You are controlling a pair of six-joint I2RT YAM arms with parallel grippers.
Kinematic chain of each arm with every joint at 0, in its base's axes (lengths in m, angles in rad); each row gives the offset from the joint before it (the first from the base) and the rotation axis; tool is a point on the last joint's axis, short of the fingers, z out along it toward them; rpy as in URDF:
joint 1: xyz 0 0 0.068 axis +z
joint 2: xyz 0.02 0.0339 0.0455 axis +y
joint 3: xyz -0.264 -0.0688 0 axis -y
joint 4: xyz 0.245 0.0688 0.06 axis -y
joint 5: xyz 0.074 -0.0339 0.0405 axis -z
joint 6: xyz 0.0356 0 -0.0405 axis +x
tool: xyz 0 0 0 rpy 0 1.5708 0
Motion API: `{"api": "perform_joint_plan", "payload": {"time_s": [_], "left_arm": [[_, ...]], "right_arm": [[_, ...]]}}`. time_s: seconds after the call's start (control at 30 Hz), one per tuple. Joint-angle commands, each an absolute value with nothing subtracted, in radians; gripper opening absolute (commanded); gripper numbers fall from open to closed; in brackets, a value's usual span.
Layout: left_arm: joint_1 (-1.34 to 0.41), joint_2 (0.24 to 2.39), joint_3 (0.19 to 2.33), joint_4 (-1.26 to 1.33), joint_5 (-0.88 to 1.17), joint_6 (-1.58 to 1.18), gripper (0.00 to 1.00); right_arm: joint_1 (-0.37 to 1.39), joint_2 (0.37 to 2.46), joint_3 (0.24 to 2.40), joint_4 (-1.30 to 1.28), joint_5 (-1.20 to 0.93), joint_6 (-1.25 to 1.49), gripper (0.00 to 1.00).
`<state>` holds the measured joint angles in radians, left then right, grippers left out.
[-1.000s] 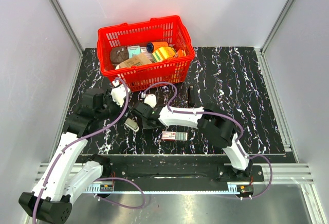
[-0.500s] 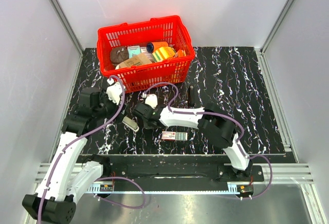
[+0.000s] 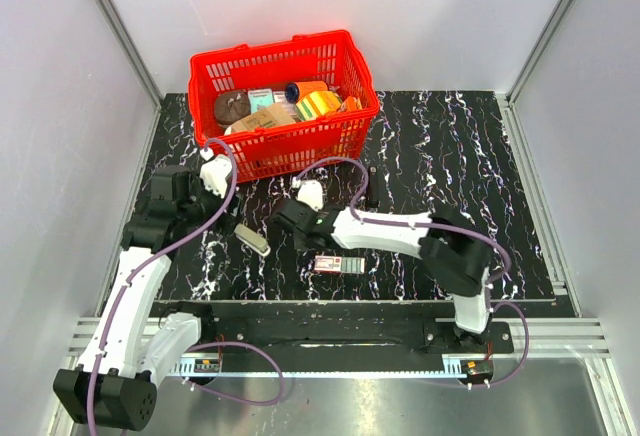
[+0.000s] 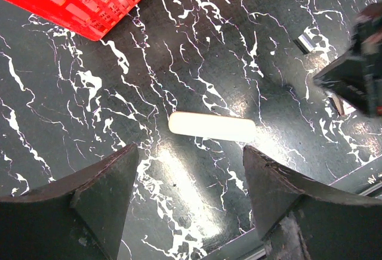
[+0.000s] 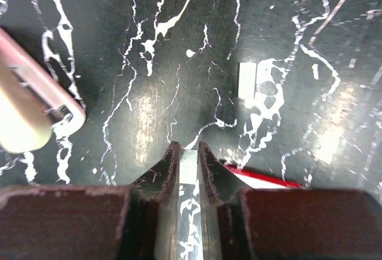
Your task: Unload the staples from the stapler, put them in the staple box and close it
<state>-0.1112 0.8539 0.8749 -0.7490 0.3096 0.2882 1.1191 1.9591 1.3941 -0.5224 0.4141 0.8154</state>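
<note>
R end effector (image 5: pixel 188 148) pinched near-shut on staple strip (image 5: pixel 188 188), stapler (image 5: pixel 24 111) just to its left; L end effector (image 4: pixel 190 158) wide open, empty, stapler below. Lift strip level, slow, no twisting

The top camera sits high above the near edge of the table (image 3: pixel 450 156) and looks down on all of it, with the red basket (image 3: pixel 283 96) at the far side. The left wrist camera looks down past its own jaws from a little way up, and the right wrist camera is very close to the table. All three see the stapler (image 3: pixel 255 242), and the top and left wrist views share the red basket.
</note>
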Motion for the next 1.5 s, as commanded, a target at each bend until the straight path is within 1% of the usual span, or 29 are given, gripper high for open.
{"api": "perform_joint_plan", "payload": {"time_s": [0.0,0.1,0.3,0.63,1.47], "left_arm": [[-0.103,0.853,0.913,-0.719,0.305,0.281,0.76],[-0.104,0.854,0.913,-0.719,0.298,0.288,0.75],[-0.104,0.864,0.908,-0.713,0.318,0.284,0.75],[-0.104,0.868,0.896,-0.707,0.328,0.285,0.76],[-0.104,0.864,0.879,-0.698,0.325,0.291,0.76]], "right_arm": [[1.117,1.784,1.348,-0.566,0.485,0.868,0.08],[1.117,1.74,1.31,-0.63,0.492,0.934,0.0],[1.117,1.68,1.2,-0.715,0.514,1.061,0.0],[1.138,1.574,1.039,-0.683,0.558,1.166,0.0],[1.169,1.621,1.017,-0.66,0.525,1.186,0.03]]}}
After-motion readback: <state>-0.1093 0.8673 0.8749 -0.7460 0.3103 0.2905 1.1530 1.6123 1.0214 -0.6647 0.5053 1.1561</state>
